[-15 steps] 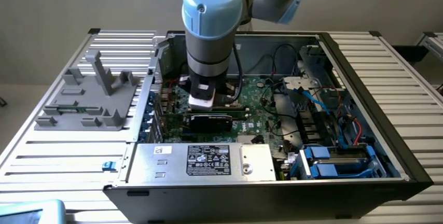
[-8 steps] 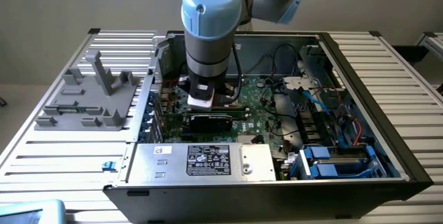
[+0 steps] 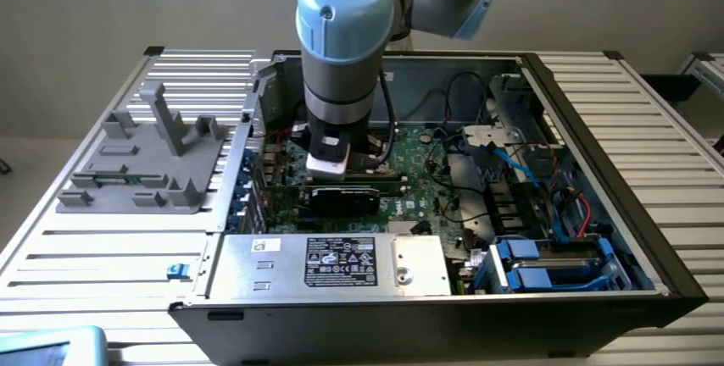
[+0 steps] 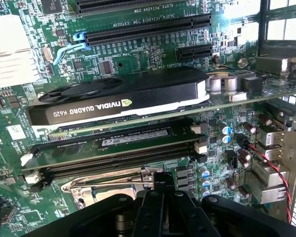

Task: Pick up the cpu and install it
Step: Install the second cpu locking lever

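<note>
The arm is reaching down into the open computer case point(image 3: 588, 239) on the bench point(image 3: 667, 137), over the green motherboard point(image 3: 425, 184) towards the exterior view's left half of the case. From the wrist, the hand point(image 4: 160, 207) hangs just over the metal socket frame point(image 4: 111, 185), which sits beside the memory slots point(image 4: 113, 155) and not far from the black graphics card point(image 4: 118, 96).

The fingers are drawn together. They are shut on nothing and do not pinch the cpu, and no silver chip can be made out anywhere on the board or on the grey holder point(image 3: 147, 158) standing outside the case at the exterior view's left.

My reading is that this is the installing step, with the hand brought to the socket. The socket's latch frame looks lifted, with its far edge raised clear of the board. What the placing calls for, I judge, is a square, level approach, the chip lined up with the socket's corners, and a gentle lowering with no sideways push, since the slots stand close by.
</note>
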Action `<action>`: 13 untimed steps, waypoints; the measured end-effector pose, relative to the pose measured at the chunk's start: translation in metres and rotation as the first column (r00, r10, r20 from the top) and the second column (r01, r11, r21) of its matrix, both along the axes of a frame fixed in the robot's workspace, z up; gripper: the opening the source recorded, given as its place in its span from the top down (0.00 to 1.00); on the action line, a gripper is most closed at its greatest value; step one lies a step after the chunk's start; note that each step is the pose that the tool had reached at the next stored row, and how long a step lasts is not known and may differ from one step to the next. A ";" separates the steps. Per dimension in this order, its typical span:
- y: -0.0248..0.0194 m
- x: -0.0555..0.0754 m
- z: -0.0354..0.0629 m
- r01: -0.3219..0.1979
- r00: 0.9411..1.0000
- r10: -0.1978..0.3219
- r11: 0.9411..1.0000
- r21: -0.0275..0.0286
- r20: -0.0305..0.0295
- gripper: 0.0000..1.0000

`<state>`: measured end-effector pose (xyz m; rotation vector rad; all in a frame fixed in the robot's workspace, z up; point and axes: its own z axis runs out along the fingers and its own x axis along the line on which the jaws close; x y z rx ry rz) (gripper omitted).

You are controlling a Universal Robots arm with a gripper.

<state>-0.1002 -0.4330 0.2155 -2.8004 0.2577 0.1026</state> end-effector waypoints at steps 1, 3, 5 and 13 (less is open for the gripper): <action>0.0004 0.000 0.0000 0.000 1.000 0.000 1.000 0.000 0.000 0.89; 0.0006 0.000 -0.0001 0.000 1.000 0.000 1.000 0.000 0.000 0.89; 0.0007 0.000 -0.0001 0.000 1.000 0.000 1.000 0.000 0.000 0.89; 0.0015 -0.002 -0.0001 0.000 1.000 0.000 1.000 0.000 0.000 0.89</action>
